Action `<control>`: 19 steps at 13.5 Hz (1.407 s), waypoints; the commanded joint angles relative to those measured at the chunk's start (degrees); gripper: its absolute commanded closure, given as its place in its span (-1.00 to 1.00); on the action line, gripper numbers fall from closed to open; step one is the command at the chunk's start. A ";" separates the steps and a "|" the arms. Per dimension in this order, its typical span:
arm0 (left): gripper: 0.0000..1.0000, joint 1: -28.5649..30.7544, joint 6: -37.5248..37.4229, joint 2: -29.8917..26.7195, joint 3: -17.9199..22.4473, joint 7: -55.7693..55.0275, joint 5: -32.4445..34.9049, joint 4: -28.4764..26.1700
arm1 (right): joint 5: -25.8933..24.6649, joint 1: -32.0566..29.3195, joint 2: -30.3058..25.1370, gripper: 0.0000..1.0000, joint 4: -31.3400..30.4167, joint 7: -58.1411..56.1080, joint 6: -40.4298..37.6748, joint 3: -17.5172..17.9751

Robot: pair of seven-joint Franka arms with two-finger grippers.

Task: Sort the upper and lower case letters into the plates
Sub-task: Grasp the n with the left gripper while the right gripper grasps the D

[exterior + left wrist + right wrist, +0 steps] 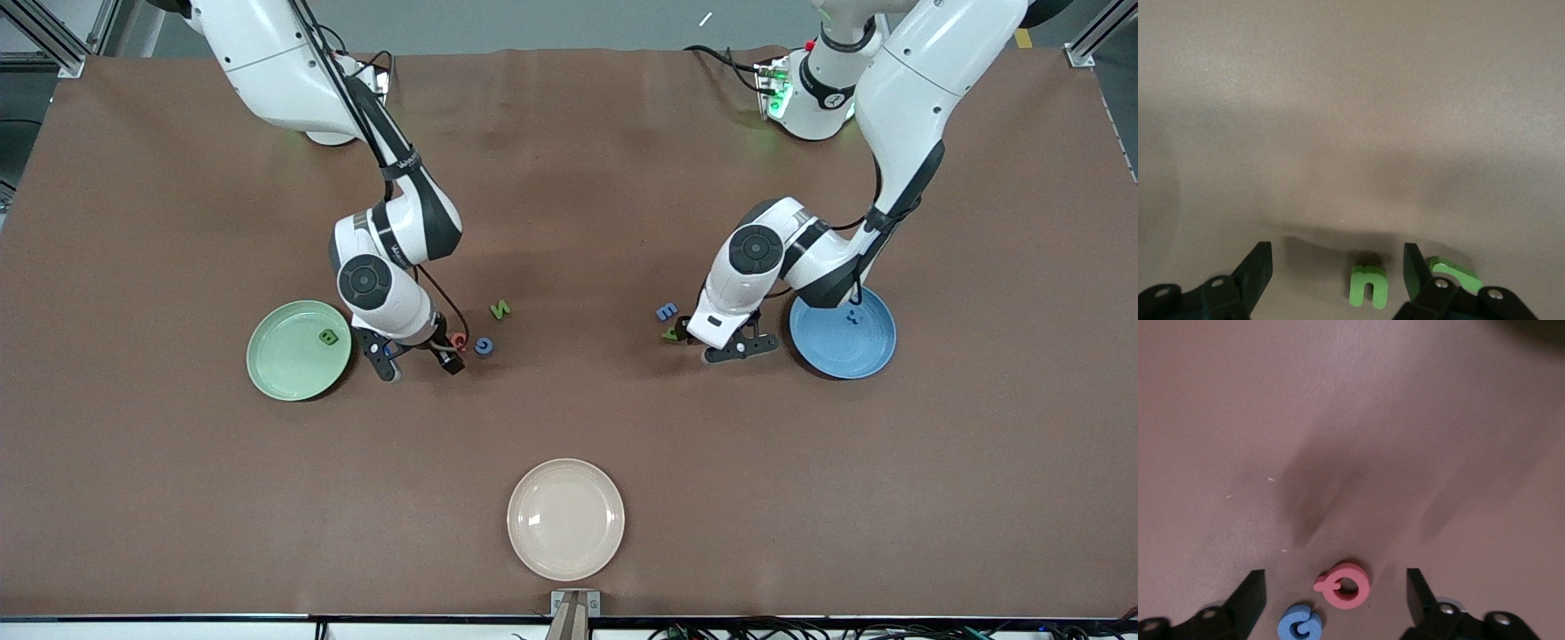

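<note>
Right now each arm has one letter lying between its spread fingers. The right end effector (1335, 597) sits low over the bench just beside the pale green plate (267, 364), fingers apart and pinching nothing, with the red Q (1343, 585) flat on the bench between them, its tail toward one finger; the blue G (1300, 623) lies just beside the Q. The left end effector (1338, 273), also spread and empty, is low beside the blue plate (867, 360), straddling the green n (1369, 286), which lies with its legs pointing toward the wrist camera. A green B (328, 336) already rests in the pale green plate, a small blue letter in the blue one
</note>
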 commanded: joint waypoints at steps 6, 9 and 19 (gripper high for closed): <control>-0.40 -1.02 0.10 0.38 -0.44 -1.52 1.30 -0.94 | 0.62 3.08 1.97 -0.40 -1.36 2.20 4.03 -0.64; -0.06 -1.02 0.10 0.38 -0.44 -1.52 1.30 -1.03 | 0.36 3.00 1.97 -0.11 -2.14 2.20 4.12 -0.64; 0.89 -1.29 -0.69 -1.81 -0.96 -0.82 1.30 -0.94 | 0.01 0.80 -3.11 1.00 -1.36 -5.33 -5.78 -3.53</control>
